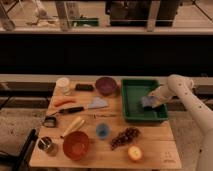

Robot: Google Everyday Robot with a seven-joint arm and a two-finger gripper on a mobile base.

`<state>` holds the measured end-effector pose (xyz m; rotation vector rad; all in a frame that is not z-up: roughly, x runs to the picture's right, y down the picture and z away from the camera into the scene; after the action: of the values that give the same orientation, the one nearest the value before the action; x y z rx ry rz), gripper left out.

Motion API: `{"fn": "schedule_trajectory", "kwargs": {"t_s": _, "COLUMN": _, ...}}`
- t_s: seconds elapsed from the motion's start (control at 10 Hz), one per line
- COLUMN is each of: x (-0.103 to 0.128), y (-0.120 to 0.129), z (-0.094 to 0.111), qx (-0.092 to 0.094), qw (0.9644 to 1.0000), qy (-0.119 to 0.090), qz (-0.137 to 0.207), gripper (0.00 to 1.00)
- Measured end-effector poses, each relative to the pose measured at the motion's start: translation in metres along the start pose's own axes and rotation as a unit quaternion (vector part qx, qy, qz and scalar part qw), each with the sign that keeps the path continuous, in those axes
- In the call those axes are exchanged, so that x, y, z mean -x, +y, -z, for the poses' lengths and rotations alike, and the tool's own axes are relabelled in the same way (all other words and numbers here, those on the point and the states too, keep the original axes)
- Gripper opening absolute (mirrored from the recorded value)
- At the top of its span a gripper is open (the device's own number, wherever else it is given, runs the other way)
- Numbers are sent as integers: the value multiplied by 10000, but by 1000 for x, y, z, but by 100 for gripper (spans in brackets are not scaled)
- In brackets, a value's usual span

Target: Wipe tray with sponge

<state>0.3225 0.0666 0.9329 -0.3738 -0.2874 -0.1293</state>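
Note:
A large dark-green tray (131, 114) with raised sides sits at the right back of the wooden table. Inside it, toward its right side, lies the small blue-grey sponge (146, 102). My gripper (151, 99) reaches in from the right on a white arm (186, 95) and is down on the sponge, pressing it against the tray floor.
On the wooden table (155, 145) stand a purple bowl (106, 85), an orange bowl (76, 145), a small blue cup (102, 131), grapes (125, 137), an apple (134, 153), a carrot (65, 101), a black-handled knife (75, 109) with a pale-blue wedge (98, 103), a white cup (63, 84) and a metal can (46, 144).

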Motion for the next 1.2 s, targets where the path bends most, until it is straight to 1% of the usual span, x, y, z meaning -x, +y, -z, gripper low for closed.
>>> {"fn": "schedule_trajectory", "kwargs": {"t_s": 0.3, "x": -7, "y": -16, "z": 0, "qx": -121, "qw": 9999, "qy": 32, "qz": 41, "gripper": 0}}
{"fn": "schedule_trajectory", "kwargs": {"t_s": 0.6, "x": -9, "y": -39, "z": -10, "qx": -183, "qw": 9998, "qy": -48, "qz": 99, "gripper": 0}}
{"fn": "schedule_trajectory", "kwargs": {"t_s": 0.7, "x": -10, "y": -44, "z": -11, "qx": -207, "qw": 9996, "qy": -137, "qz": 100, "gripper": 0}}
{"fn": "schedule_trajectory", "kwargs": {"t_s": 0.9, "x": -14, "y": -54, "z": -10, "qx": -263, "qw": 9993, "qy": -243, "qz": 135, "gripper": 0}}
{"fn": "schedule_trajectory", "kwargs": {"t_s": 1.2, "x": -15, "y": -70, "z": -18, "qx": -280, "qw": 9985, "qy": -436, "qz": 158, "gripper": 0}}
